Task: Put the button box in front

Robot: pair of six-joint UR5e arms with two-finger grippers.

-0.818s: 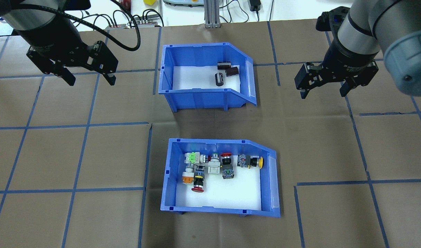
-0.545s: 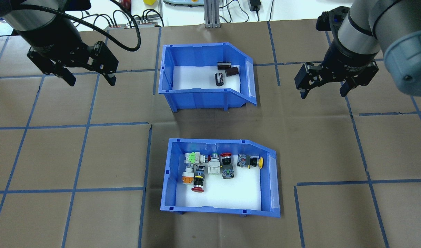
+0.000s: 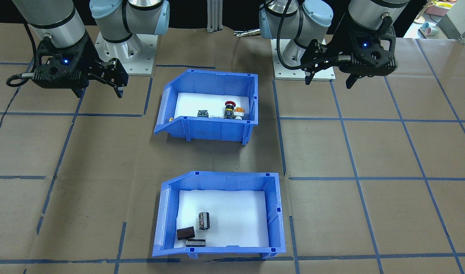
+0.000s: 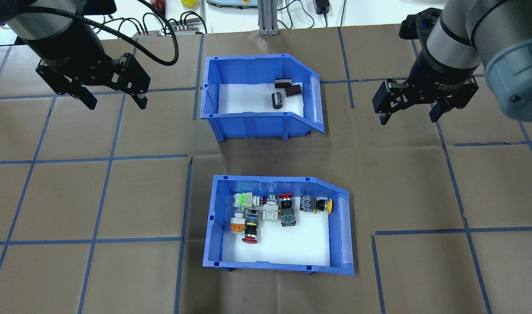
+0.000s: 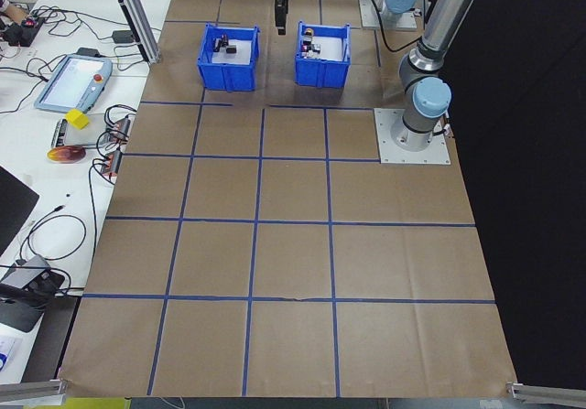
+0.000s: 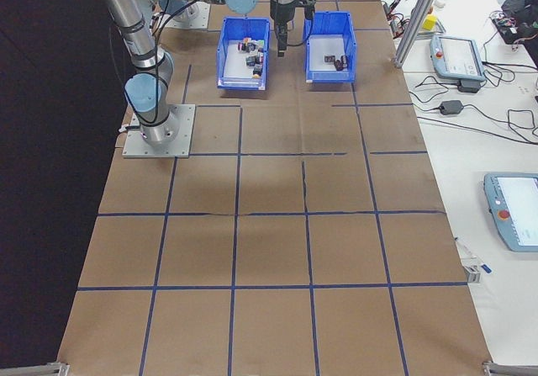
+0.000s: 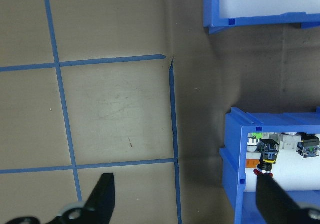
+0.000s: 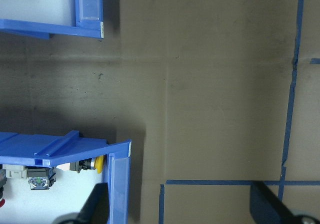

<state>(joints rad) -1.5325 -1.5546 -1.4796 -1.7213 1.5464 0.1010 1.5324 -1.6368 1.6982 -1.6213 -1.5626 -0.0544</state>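
The button box [image 4: 266,186] is a blue bin with a white floor and several coloured push-buttons inside. It sits on the robot's side of the table, seen also in the front-facing view [image 3: 213,131]. My left gripper [image 4: 116,104] hovers open and empty, left of the far bin and well away from the button box. On the other side, my right gripper [image 4: 407,118] hangs open and empty, right of the far bin. The left wrist view catches the button box corner [image 7: 232,149] beside one finger [image 7: 102,196]. The right wrist view shows its sloped end [image 8: 117,184].
A second blue bin [image 4: 252,124] holding three dark cylinders stands beyond the button box, a brown paper gap between them. Blue tape lines grid the paper-covered table [image 4: 74,196]. Cables and a teach pendant [image 5: 71,80] lie past the far edge.
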